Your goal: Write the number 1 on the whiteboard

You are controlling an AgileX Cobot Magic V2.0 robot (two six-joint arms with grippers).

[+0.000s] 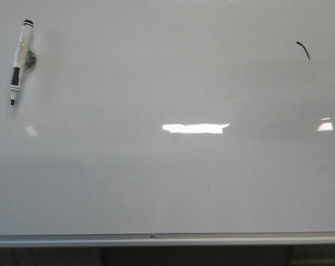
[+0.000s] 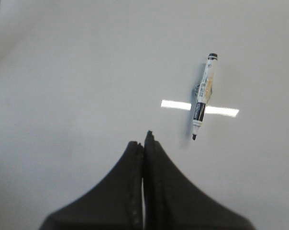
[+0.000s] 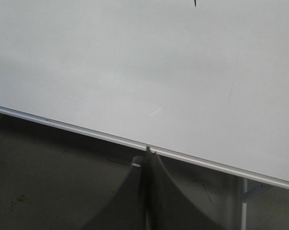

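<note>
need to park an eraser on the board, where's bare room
Bare: the wide middle of the whiteboard, between the marker pen at upper left and the number 1 at upper right, down to the silver lower edge. Nowhere is crowded; avoid only those two corners.

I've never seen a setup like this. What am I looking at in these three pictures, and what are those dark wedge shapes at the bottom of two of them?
This is a robot with two arms. One picture looks forward from the robot over a large glossy white whiteboard with a silver metal lower edge. The other two come from cameras on its wrists.

The dark wedges are the robot's hands: the left hand and the right hand. Both are pressed shut and hold nothing.

On the board lies a white marker pen with a black tip, at its far left in the forward view. The left wrist camera sees it too. At the far right is a short curved black marker stroke, the number 1. The bright patches are only light reflections.
</note>
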